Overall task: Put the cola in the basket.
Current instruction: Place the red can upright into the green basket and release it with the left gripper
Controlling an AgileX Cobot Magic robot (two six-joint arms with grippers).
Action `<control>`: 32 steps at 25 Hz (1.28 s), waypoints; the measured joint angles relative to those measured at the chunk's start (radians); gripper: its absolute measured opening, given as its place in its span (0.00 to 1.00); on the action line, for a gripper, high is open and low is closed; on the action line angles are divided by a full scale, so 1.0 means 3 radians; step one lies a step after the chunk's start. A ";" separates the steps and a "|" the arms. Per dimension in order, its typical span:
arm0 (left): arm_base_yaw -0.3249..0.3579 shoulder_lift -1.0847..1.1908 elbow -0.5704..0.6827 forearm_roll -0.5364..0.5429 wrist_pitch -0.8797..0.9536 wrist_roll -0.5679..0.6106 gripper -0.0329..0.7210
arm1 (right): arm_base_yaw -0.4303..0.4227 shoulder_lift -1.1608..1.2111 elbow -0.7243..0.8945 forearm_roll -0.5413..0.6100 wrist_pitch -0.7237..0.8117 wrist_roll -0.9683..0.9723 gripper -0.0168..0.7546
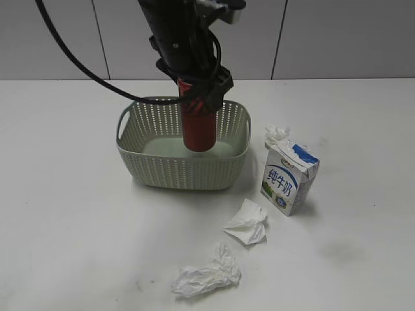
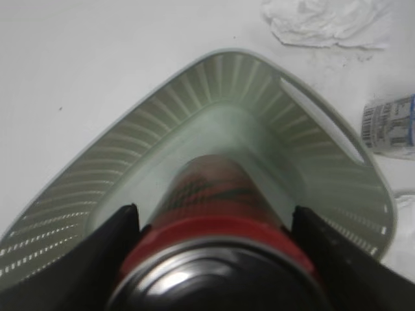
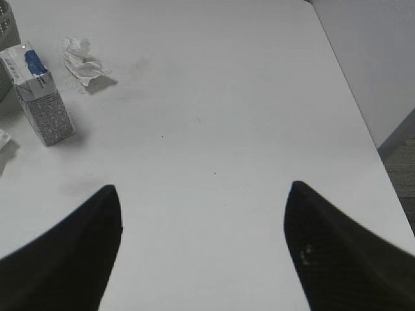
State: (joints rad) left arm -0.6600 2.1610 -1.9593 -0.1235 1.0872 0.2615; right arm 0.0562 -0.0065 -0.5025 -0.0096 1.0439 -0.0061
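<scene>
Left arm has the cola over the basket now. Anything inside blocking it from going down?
Nothing visible. The cola, gripped by the left gripper, is already inside the basket, whose floor looks bare around it. Whether the can touches the floor is unclear.

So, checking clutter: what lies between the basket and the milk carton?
Only bare table between basket and milk carton, per the exterior view.

the cola's (image 1: 198,129) top is hidden by the left tool (image 1: 198,91); its base is blurred in the wrist view. the carton (image 2: 391,126) is cut off.
</scene>
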 joint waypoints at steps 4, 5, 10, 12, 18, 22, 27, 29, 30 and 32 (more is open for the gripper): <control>0.0000 0.0178 0.0000 -0.0003 -0.0052 0.0000 0.74 | 0.0000 0.0000 0.0000 0.0000 0.0000 0.0000 0.79; 0.0000 0.0206 0.0000 -0.0005 -0.0049 0.0000 0.74 | 0.0000 0.0000 0.0000 0.0000 0.0000 0.0000 0.79; 0.0000 0.0239 -0.0024 -0.0059 -0.0067 0.0000 0.74 | 0.0000 0.0000 0.0000 0.0000 0.0000 0.0000 0.79; 0.0000 0.0250 -0.0024 -0.0090 -0.0072 0.0000 0.83 | 0.0000 0.0000 0.0000 0.0000 0.0000 0.0000 0.79; 0.0000 0.0126 -0.0034 -0.0102 -0.0080 0.0000 0.89 | 0.0000 0.0000 0.0000 0.0000 0.0000 0.0000 0.79; 0.0011 -0.0090 -0.0034 -0.0089 -0.0080 0.0000 0.89 | 0.0000 0.0000 0.0000 0.0000 0.0000 0.0000 0.79; 0.0068 -0.0494 -0.0034 -0.0067 -0.0083 -0.0071 0.88 | 0.0000 0.0000 0.0000 0.0000 0.0000 0.0000 0.79; 0.0149 -0.0629 -0.0043 -0.0040 -0.0059 -0.0122 0.88 | 0.0000 0.0000 0.0000 0.0000 0.0000 0.0000 0.79; 0.0210 -0.0690 -0.0054 -0.0024 -0.0019 -0.0149 0.87 | 0.0000 0.0000 0.0000 0.0000 0.0000 0.0000 0.79; 0.0353 -0.0779 -0.0058 0.0005 0.0101 -0.0207 0.87 | 0.0000 0.0000 0.0000 0.0000 0.0000 0.0000 0.79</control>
State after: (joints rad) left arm -0.5542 1.9275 -1.9766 -0.1220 1.1175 0.1995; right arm 0.0562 -0.0065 -0.5025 -0.0096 1.0439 -0.0061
